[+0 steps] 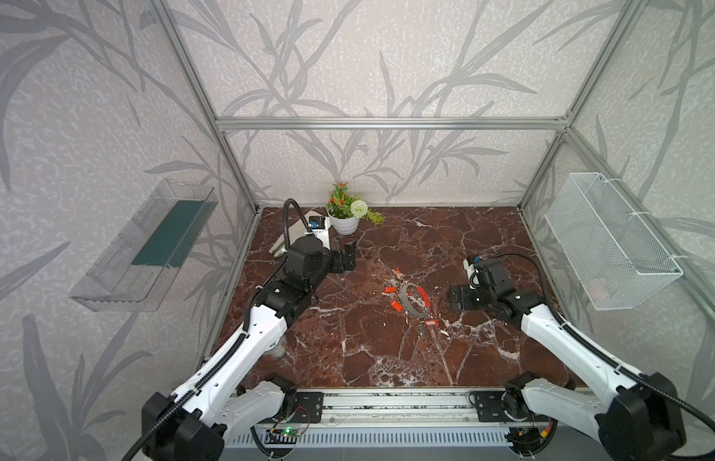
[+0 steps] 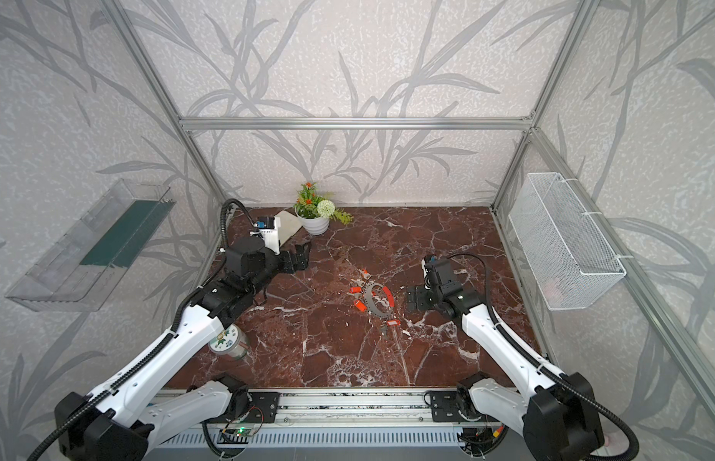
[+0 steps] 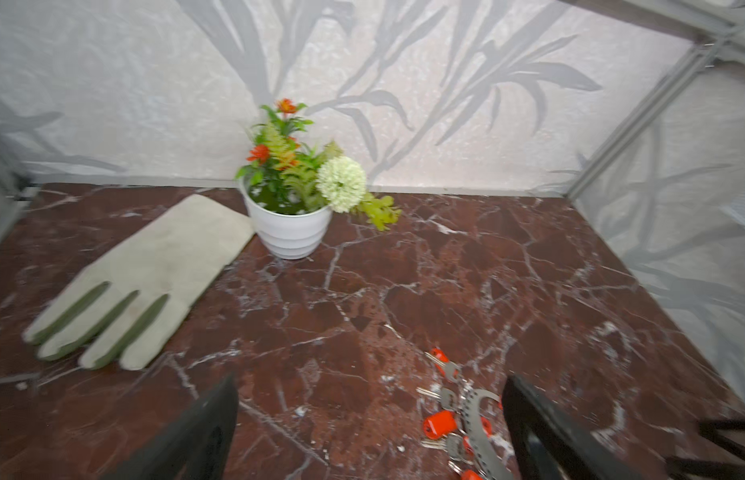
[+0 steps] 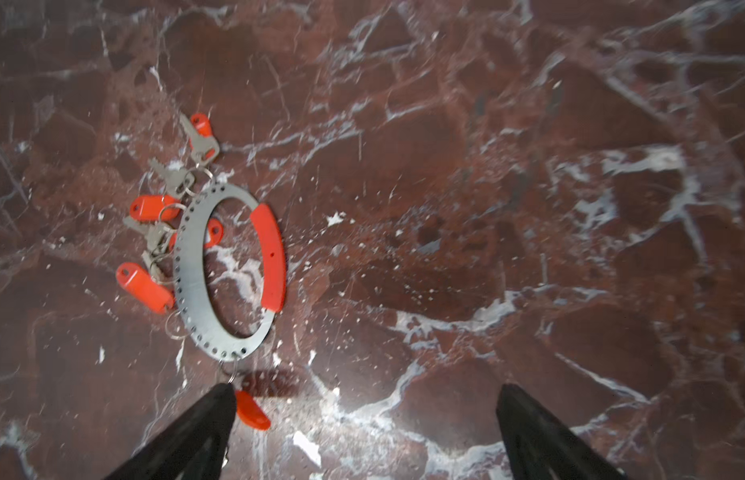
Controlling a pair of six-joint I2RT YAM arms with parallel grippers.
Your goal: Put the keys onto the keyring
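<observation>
The keyring (image 1: 404, 297) (image 2: 370, 297) lies flat mid-table, a grey perforated hoop (image 4: 188, 266) with a red sleeve (image 4: 271, 253) on one side. Several silver keys with red-orange tags (image 4: 144, 286) (image 3: 439, 424) hang by small split rings along its grey edge. One tag (image 4: 252, 409) (image 1: 431, 322) sits at the hoop's near end, beside one of my right fingers (image 4: 213, 411). My right gripper (image 4: 364, 388) (image 1: 453, 297) is open and empty, just right of the keyring. Well off to the ring's far left, my left gripper (image 3: 371, 384) (image 1: 346, 259) is also open and empty.
A white flower pot (image 1: 344, 223) (image 3: 287, 232) stands at the back, with a pale glove (image 3: 142, 282) beside it. A patterned tin (image 2: 228, 343) sits under the left arm. On the right wall hangs a wire basket (image 1: 611, 247), on the left wall a clear tray (image 1: 148, 247).
</observation>
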